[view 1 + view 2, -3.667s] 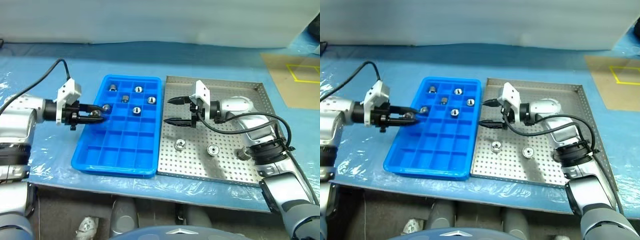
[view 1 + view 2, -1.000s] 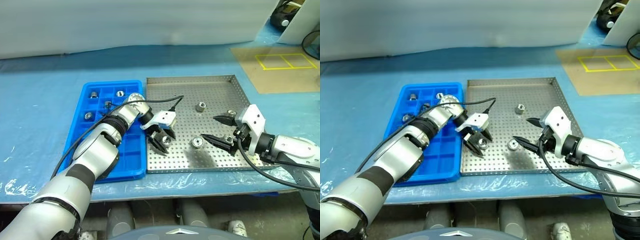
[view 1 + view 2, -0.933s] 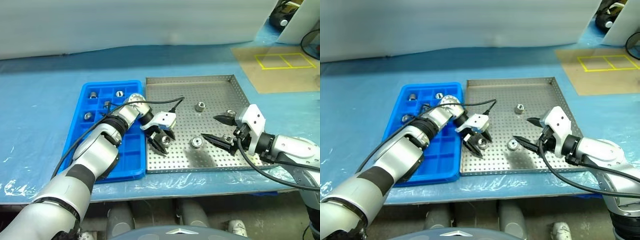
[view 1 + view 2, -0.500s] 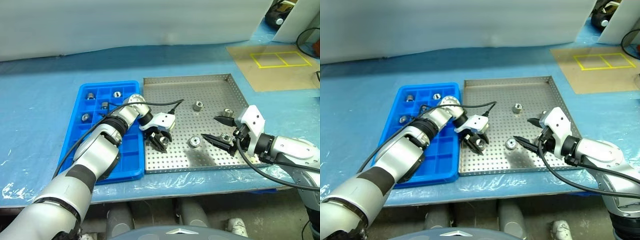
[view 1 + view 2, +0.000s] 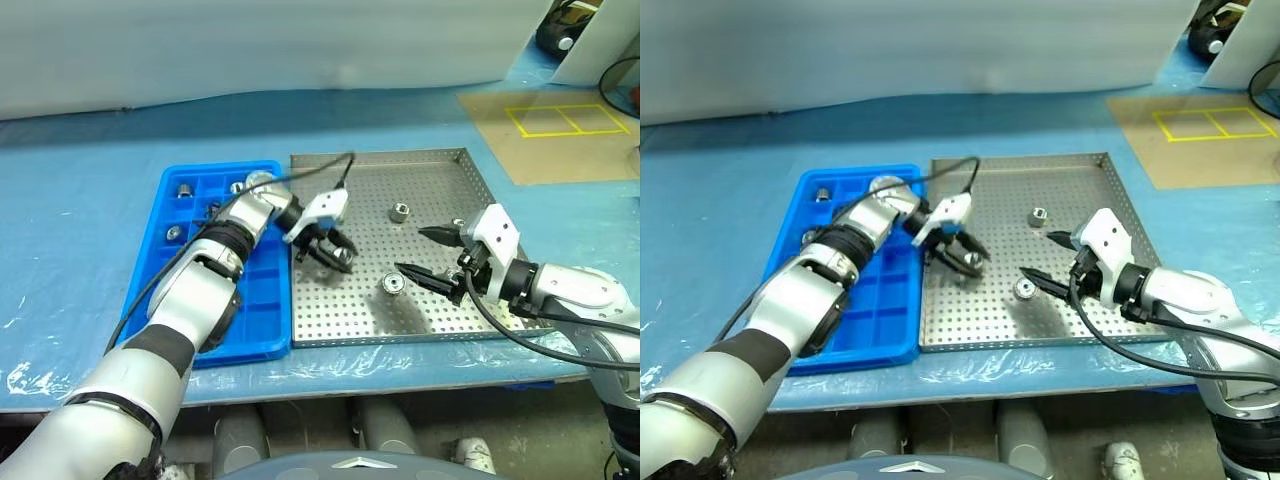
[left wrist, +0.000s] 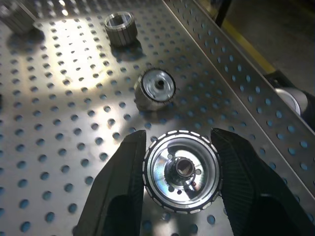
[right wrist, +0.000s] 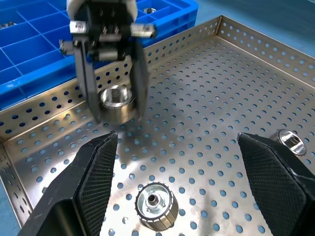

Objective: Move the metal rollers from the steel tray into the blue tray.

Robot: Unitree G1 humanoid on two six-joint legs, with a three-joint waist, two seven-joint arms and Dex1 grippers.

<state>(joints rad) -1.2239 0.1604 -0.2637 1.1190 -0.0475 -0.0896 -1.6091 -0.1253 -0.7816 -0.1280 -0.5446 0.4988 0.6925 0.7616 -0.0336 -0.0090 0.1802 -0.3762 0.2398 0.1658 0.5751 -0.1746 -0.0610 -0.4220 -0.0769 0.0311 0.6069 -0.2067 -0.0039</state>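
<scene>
Workshop or factory test bench, by the look of it. Desk (image 5: 90,200) wrapped in blue plastic sheeting; perforated steel tray (image 5: 430,165) and compartmented blue tray (image 5: 262,330) for sorting small machined metal rollers (image 5: 399,212). Yellow tape squares (image 5: 548,121) mark a brown board at the far corner. Plain grey wall behind.

Roller (image 6: 181,170) clamped between the left gripper (image 6: 179,189) fingers: side wall hidden behind both fingers, lower rim partly covered. Steel tray (image 7: 256,46): cut off by the right wrist view's edges, so only part of its floor and three rims appear; a roller (image 7: 291,139) beside the right gripper (image 7: 183,184) is partly hidden behind a finger. Rollers (image 5: 184,190) in the blue tray (image 5: 172,180), beyond the left gripper: too small to make out, some covered by the arm.
</scene>
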